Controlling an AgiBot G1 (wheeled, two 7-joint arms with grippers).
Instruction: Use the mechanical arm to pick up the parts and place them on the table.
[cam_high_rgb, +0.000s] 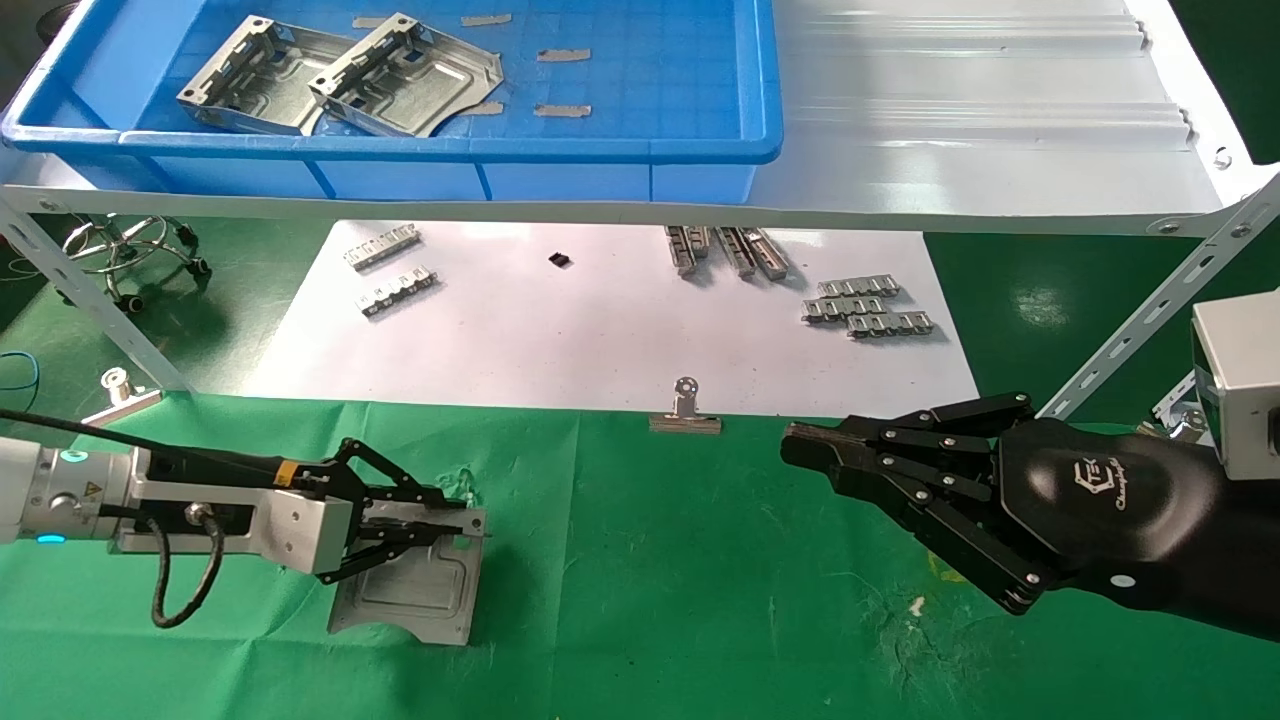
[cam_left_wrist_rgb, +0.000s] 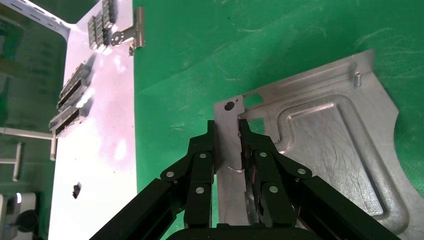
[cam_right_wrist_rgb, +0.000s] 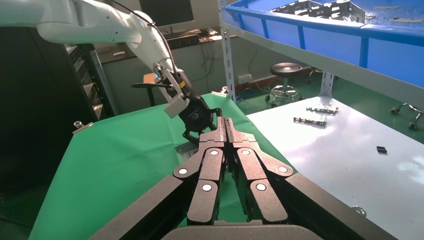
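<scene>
Left end effector (cam_high_rgb: 455, 527) is down low at about 8 o'clock in the head view, black fingers (cam_left_wrist_rgb: 201, 165) pinched tight on the raised bracket edge of one part (cam_high_rgb: 415, 590). The left wrist view shows it best: both fingers squeezed against that upright strip with the flat plate (cam_left_wrist_rgb: 330, 150) spreading out beside them. The plate itself is lying flat on the green counter (cam_high_rgb: 640, 600), so it's touching the cloth while gripped.

Right end effector (cam_high_rgb: 800, 445) is at roughly 4 o'clock, hanging over the counter with its fingers pressed together, tips touching, nothing between them. It points across toward the left arm and sits well apart from the plate.

Further out, two more parts (cam_high_rgb: 340, 75) sit overlapping in the blue bin (cam_high_rgb: 640, 150) up at 11 o'clock, on the white shelf (cam_high_rgb: 980, 130). Under the shelf there's a white sheet (cam_high_rgb: 600, 330) on the counter with several small linked metal strips (cam_high_rgb: 868, 308) scattered on it and a tiny black bit (cam_high_rgb: 560, 260). A silver binder clip (cam_high_rgb: 685, 410) sits right on the sheet's near edge, around dead centre. A wheeled stool base (cam_high_rgb: 125, 250) shows at 10 o'clock.
</scene>
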